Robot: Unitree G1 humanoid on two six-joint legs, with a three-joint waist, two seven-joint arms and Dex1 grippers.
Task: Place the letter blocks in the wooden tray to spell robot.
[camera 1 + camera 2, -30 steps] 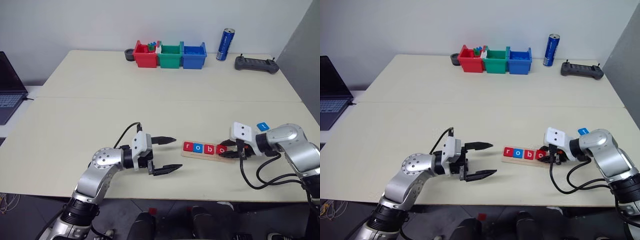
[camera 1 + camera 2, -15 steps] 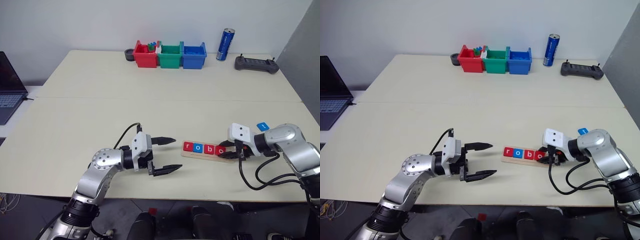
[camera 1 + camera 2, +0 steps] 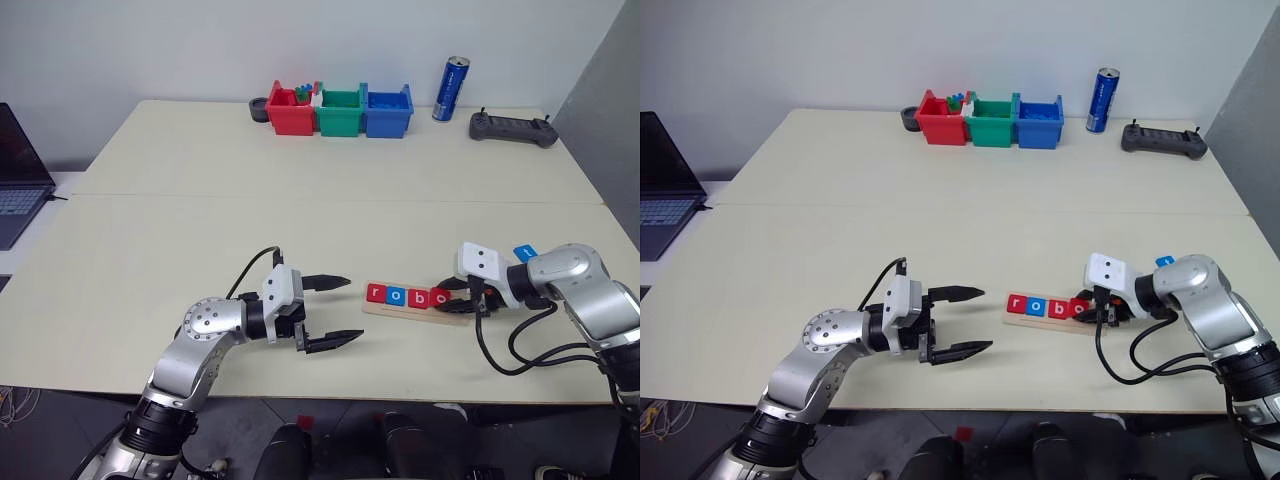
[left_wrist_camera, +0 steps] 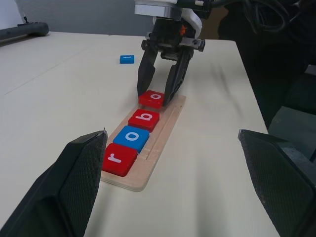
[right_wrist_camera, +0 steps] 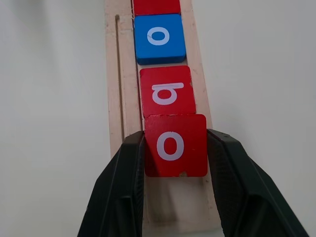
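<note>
**Fourth tile gripped over the tray; blue tile loose on the table**

Head views: a long pale wooden tray point(image 3: 415, 304) lies near the front edge of the cream table point(image 3: 300, 210), between the two arms. It carries flat square letter blocks point(image 3: 398, 295) reading r, o, b from its left end. The right gripper point(image 3: 462, 300) sits at the tray's right end, fingers closed on a red "o" tile point(image 3: 443, 298). A blue square tile point(image 3: 525, 253) lies flat on the table just behind the right forearm, apart from the tray. The left gripper point(image 3: 335, 310) hovers left of the tray, pointing toward it, its fingers spread wide with nothing between them. At the far edge stand a red plastic bin point(image 3: 290, 110), a green plastic bin point(image 3: 340, 111) and a blue plastic bin point(image 3: 388, 111) in a row, with a blue can point(image 3: 451, 89) and a dark handheld controller point(image 3: 513, 127) to their right. A laptop point(image 3: 20, 185) shows at far left.

Left wrist view: red r, blue o, red b lie in a line on the tray; the red "o" tile is pinched between the other arm's black fingers point(image 4: 146, 74) just past b, one edge raised.

Right wrist view: the red "o" tile sits between both fingers point(image 5: 123, 187), touching the b tile's edge, over the tray.
</note>
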